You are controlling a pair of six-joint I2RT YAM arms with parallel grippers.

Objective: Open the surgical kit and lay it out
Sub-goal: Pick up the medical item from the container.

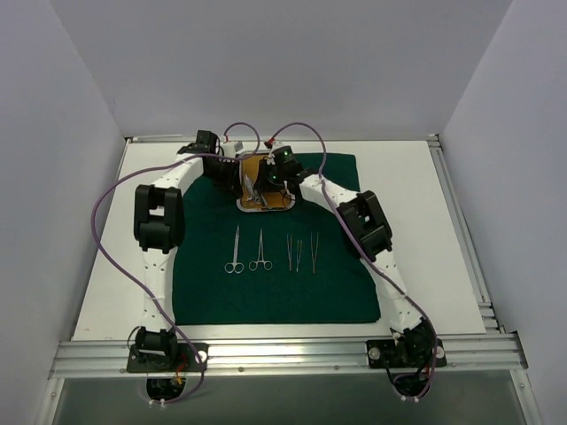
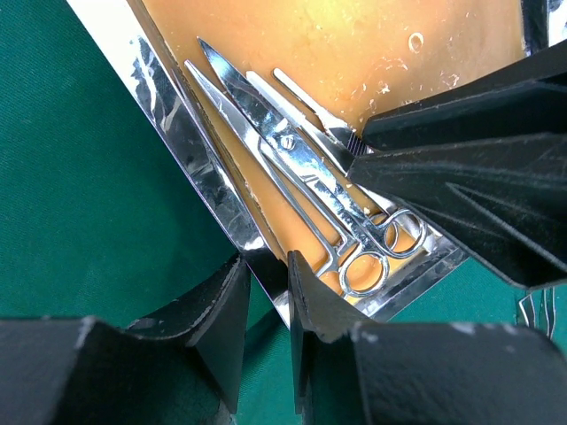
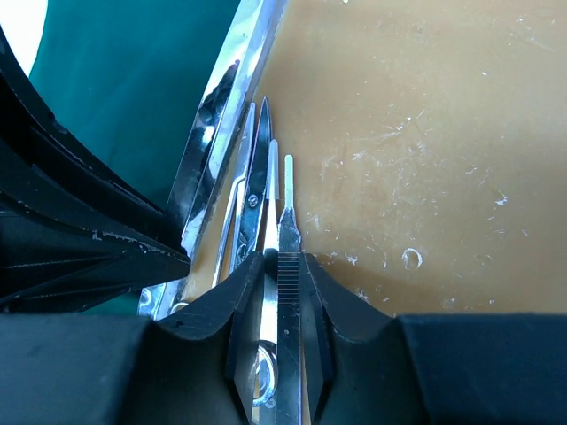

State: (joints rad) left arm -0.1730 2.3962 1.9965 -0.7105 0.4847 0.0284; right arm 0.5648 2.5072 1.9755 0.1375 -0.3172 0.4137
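The dark green cloth lies spread flat. The steel tray with its orange-brown floor sits at the cloth's far edge. My left gripper straddles the tray's left rim, one finger inside and one outside, shut on it. My right gripper is down in the tray, slightly open around a flat ridged steel instrument. That instrument lies beside the scissors against the tray wall. Two scissor-handled instruments and three tweezers lie in a row on the cloth.
A second, thinner scissor-handled instrument lies in the tray next to the scissors. The white table shows round the cloth, and grey walls enclose it. Purple cables loop over both arms.
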